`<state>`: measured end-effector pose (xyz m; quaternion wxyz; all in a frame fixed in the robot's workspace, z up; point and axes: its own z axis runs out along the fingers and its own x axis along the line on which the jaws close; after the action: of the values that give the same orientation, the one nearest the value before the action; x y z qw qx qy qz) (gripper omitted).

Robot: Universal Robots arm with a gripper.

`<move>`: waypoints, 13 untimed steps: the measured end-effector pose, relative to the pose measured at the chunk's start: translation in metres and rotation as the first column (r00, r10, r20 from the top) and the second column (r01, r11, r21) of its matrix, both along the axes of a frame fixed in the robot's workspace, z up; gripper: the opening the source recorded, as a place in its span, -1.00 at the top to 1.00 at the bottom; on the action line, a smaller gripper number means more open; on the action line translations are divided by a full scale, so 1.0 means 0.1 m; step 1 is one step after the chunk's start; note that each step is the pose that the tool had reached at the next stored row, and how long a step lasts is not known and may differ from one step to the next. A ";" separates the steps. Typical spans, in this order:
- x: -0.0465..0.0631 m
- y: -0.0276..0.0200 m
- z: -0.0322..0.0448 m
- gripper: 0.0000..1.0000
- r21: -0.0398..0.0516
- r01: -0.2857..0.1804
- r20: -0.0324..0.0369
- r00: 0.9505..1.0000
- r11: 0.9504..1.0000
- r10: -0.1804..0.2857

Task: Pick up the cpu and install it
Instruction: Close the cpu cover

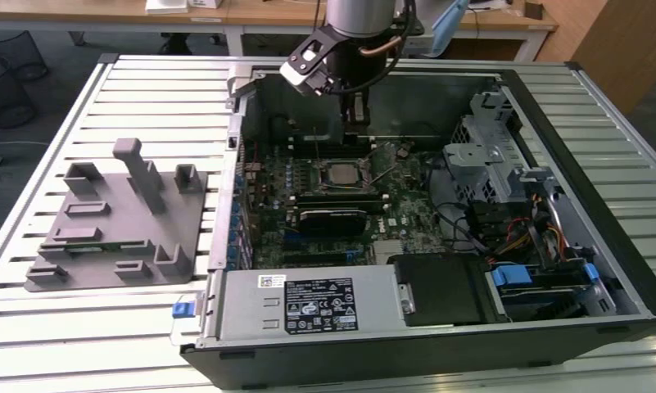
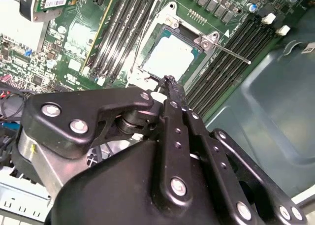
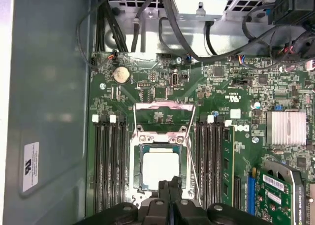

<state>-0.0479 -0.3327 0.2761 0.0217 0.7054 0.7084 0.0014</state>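
The cpu is a silver square with a thin rim, lying flat in the motherboard socket; it also shows in the second wrist view and in the exterior view. The socket's metal load frame stands flipped open beside it, and its thin lever sticks out at an angle. My gripper hangs just above the chip's near edge, its black fingers pressed together with nothing between them. In the exterior view my gripper is inside the case, a little beyond the socket.
The open computer case lies on a slatted table. Black memory sticks flank the socket on both sides. A graphics card, cables, a drive cage and a power supply crowd the case. A grey fixture sits at the exterior view's left.
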 end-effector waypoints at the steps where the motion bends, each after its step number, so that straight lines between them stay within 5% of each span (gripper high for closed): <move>1: 0.00 -0.007 0.000 0.79 0.000 0.000 0.000 1.000 1.000 0.000; 7: 0.00 -0.106 0.000 0.79 0.000 0.000 0.000 1.000 1.000 0.000; 13: 0.11 -0.115 -0.004 0.79 0.000 0.000 0.000 1.000 1.000 0.000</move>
<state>-0.0373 -0.3442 0.2758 0.0215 0.7054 0.7084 0.0013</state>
